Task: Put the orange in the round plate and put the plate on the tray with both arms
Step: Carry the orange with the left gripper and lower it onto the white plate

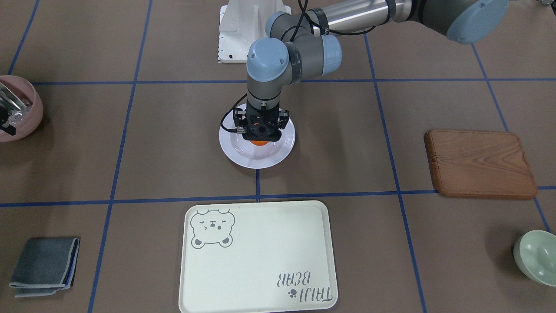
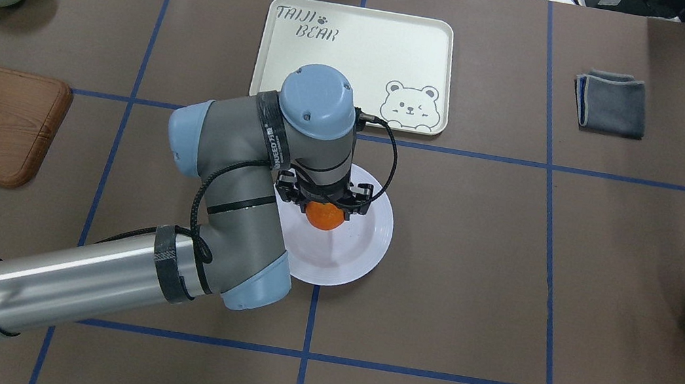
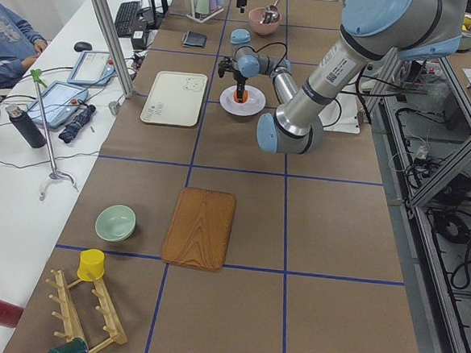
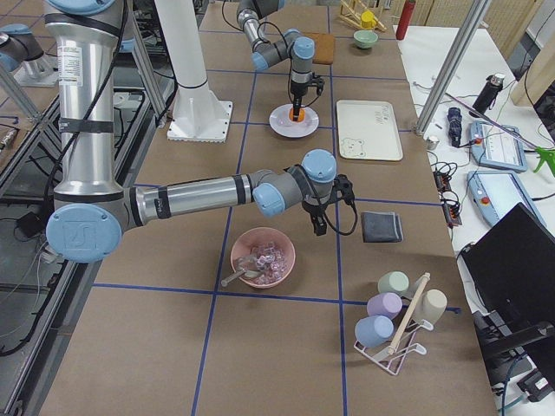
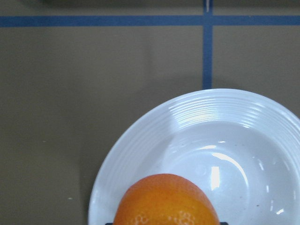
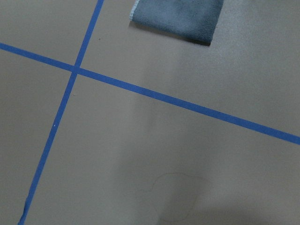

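Note:
The orange (image 2: pixel 324 216) sits between the fingers of my left gripper (image 2: pixel 325 206), which is shut on it just above the middle of the round plate (image 2: pixel 353 255). In the left wrist view the orange (image 5: pixel 166 201) fills the bottom edge over the white plate (image 5: pixel 225 122). The plate (image 1: pixel 256 158) rests on the table, a short way from the tray (image 1: pixel 260 256), which holds nothing. My right gripper (image 4: pixel 317 227) points down near the grey cloth, far from the plate. I cannot tell whether it is open or shut.
A brown wooden board (image 1: pixel 480 163) and a pale green bowl (image 1: pixel 536 256) lie on my left side. A pink bowl (image 1: pixel 17 108) with utensils and a folded grey cloth (image 1: pixel 43 265) lie on my right. A cup rack (image 4: pixel 395 325) stands at the right end.

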